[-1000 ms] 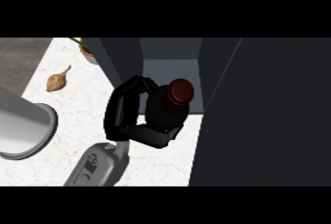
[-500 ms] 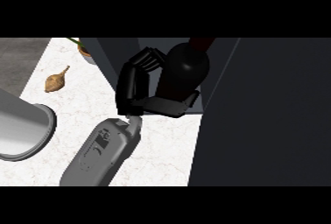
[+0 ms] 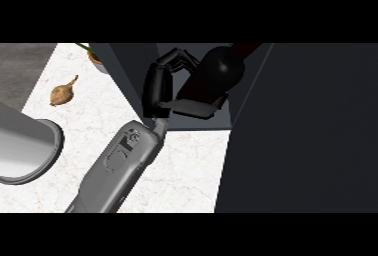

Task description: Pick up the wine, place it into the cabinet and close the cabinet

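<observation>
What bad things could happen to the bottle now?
The wine bottle is tilted in the robot hand right at the cabinet opening, so it might bump the edge or tip over when set down. The dark cabinet door stands open close beside it, so the bottle or the arm could knock against it. I cannot see the shelf inside, so whether there is room is unclear.

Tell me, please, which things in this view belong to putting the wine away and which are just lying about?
Part of the job:
- wine bottle, held at the cabinet opening
- cabinet, with its dark open door
- left hand, curled round the bottle

Just lying about:
- brown bulb-shaped vegetable on the counter
- potted plant, partly hidden behind the cabinet
- grey round object at the left edge
</observation>
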Available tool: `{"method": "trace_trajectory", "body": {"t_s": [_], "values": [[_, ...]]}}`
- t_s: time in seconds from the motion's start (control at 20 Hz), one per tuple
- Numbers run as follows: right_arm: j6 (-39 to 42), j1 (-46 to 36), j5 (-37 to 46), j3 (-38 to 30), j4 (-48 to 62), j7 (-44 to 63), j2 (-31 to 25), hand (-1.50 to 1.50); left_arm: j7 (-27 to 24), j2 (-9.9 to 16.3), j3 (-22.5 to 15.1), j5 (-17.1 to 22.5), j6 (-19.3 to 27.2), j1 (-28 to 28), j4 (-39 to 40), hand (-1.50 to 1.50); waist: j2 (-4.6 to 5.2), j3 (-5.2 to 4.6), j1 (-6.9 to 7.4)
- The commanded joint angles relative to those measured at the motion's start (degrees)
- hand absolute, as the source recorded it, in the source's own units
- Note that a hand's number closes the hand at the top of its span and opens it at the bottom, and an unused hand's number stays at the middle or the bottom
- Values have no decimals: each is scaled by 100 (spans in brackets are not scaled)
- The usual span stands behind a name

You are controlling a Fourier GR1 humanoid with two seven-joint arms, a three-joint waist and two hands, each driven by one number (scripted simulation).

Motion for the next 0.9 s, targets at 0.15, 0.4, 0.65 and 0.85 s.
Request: {"method": "trace_trajectory", "body": {"t_s": [0.15,0.4,0.65,0.85], "values": [[133,182,-889,-478,-625,468,-142,-150,-247,-26,63,-121,108,-206,523,150,-14,0,10],[282,444,-545,-92,-259,-302,218,-150,-1073,-27,277,285,-195,-424,1579,150,26,-1,-13],[261,425,-788,-314,-588,116,103,-150,-1182,-27,-195,677,216,-274,1484,150,0,-2,-35],[275,333,-545,-98,-252,-211,230,-150,-1288,-28,-353,1030,203,-554,2099,150,15,-3,-43]]}}
